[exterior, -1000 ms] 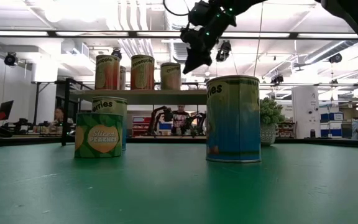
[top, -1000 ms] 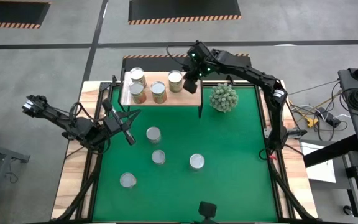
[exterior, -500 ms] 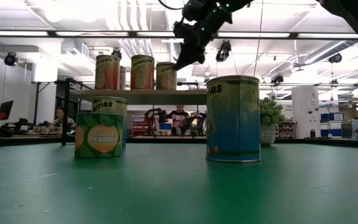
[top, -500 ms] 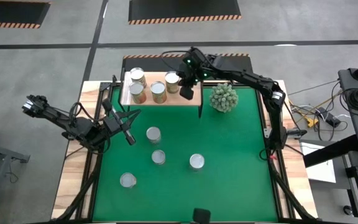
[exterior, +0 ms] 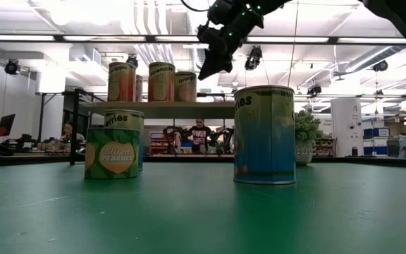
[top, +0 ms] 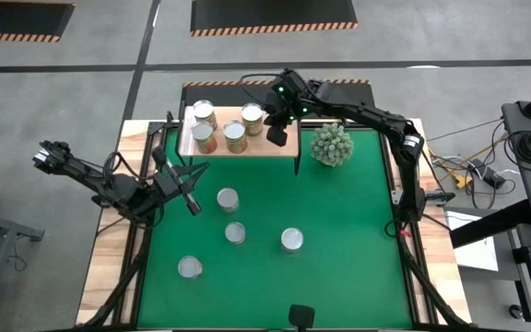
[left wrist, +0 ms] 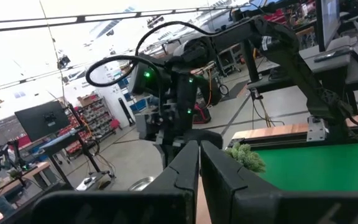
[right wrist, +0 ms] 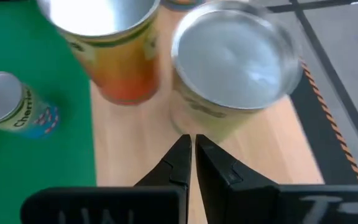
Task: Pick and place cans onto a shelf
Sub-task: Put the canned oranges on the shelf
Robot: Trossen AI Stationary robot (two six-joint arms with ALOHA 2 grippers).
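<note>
Your right gripper (top: 277, 136) is up over the wooden shelf (top: 284, 147) at the back of the table, fingers pressed together with only a sliver between the tips, nothing held, and the tips sit right against the side of the can (right wrist: 235, 74) in front of them, the rightmost of four on the board. From above, you've got that can (top: 253, 118) at the right of the group, another (top: 235, 136) just beside it toward the middle, and two more (top: 205, 138) (top: 204, 113) at the left end, one behind the other. From table height you see the shelf cans lined up on the board (exterior: 162, 82) with your right gripper (exterior: 208, 68) hanging just to their right, angled down. Down on the green mat (top: 358, 212) four cans are well apart from one another: one (top: 228, 198) nearest the left arm, one (top: 235, 232) a little forward of it, one (top: 291, 240) to the right, and one (top: 189, 267) near the front left corner. The spiky green plant (top: 331, 144) stands just right of the shelf. Your left gripper (top: 190, 198) waits at the left edge of the mat, fingers closed together and empty, pointing level toward the right arm
</note>
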